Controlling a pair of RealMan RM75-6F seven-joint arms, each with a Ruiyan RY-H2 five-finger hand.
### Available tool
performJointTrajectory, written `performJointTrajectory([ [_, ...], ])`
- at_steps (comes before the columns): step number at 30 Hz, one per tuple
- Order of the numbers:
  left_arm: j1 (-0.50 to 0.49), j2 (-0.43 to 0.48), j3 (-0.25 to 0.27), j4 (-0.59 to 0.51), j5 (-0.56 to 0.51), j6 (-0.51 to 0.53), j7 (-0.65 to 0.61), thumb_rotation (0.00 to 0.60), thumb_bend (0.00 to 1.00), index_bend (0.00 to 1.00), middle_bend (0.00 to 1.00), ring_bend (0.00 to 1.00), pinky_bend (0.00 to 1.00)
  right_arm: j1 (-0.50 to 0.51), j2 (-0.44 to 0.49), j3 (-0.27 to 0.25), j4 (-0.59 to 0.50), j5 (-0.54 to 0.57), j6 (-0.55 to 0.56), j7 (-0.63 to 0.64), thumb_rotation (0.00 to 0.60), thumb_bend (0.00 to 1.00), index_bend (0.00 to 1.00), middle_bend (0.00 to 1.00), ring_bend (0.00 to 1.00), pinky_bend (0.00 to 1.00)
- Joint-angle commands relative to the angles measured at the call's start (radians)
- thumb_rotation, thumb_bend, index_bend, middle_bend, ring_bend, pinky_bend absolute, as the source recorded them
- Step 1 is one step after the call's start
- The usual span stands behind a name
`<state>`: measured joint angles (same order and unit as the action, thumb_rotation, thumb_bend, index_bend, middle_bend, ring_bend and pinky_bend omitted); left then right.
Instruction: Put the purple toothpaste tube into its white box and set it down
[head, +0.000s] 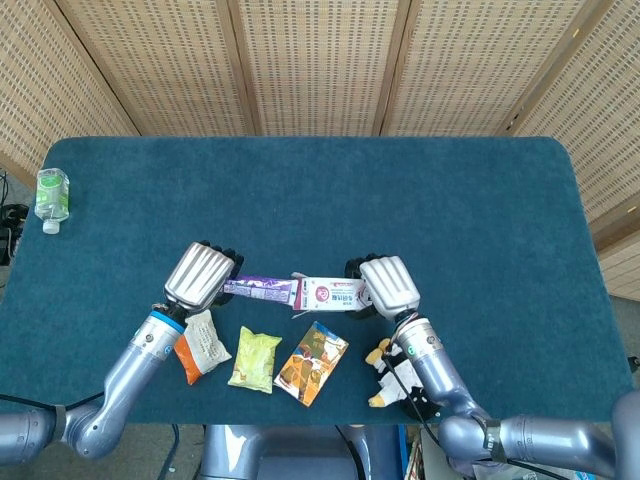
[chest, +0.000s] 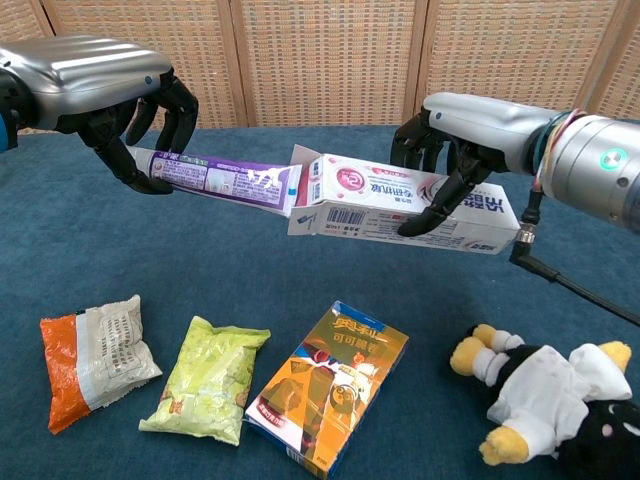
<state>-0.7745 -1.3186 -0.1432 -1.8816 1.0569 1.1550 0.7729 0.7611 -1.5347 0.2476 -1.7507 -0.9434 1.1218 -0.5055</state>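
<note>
My left hand (chest: 110, 95) (head: 202, 274) grips the cap end of the purple toothpaste tube (chest: 222, 180) (head: 258, 289), held level above the table. My right hand (chest: 470, 125) (head: 385, 284) holds the white box (chest: 400, 205) (head: 335, 293) in the air, its open flap end facing left. The tube's flat tail meets the box mouth, just at or inside the opening.
On the blue table (head: 300, 190) below lie an orange snack bag (chest: 95, 360), a green snack bag (chest: 210, 390), an orange carton (chest: 330, 400) and a plush toy (chest: 545, 400). A small bottle (head: 50, 195) lies at the far left edge.
</note>
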Motion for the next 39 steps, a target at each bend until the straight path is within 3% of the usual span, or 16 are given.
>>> performJointTrajectory([
  [1, 0.003, 0.012, 0.005, -0.010, -0.002, 0.006, 0.006, 0.600, 0.24, 0.81, 0.71, 0.61, 0.57, -0.001, 0.001, -0.002, 0.002, 0.001, 0.001, 0.001, 0.600, 0.04, 0.60, 0.53, 0.42, 0.47],
  [13, 0.015, 0.080, 0.008, -0.051, -0.007, 0.017, 0.006, 0.600, 0.24, 0.81, 0.71, 0.61, 0.57, 0.002, 0.000, -0.004, -0.001, 0.003, 0.003, 0.004, 0.600, 0.04, 0.60, 0.53, 0.42, 0.47],
  [39, 0.003, 0.003, 0.014, -0.016, -0.004, 0.020, -0.024, 0.600, 0.24, 0.81, 0.71, 0.61, 0.58, 0.010, -0.010, -0.011, -0.007, 0.000, 0.014, -0.007, 0.600, 0.04, 0.60, 0.53, 0.42, 0.47],
])
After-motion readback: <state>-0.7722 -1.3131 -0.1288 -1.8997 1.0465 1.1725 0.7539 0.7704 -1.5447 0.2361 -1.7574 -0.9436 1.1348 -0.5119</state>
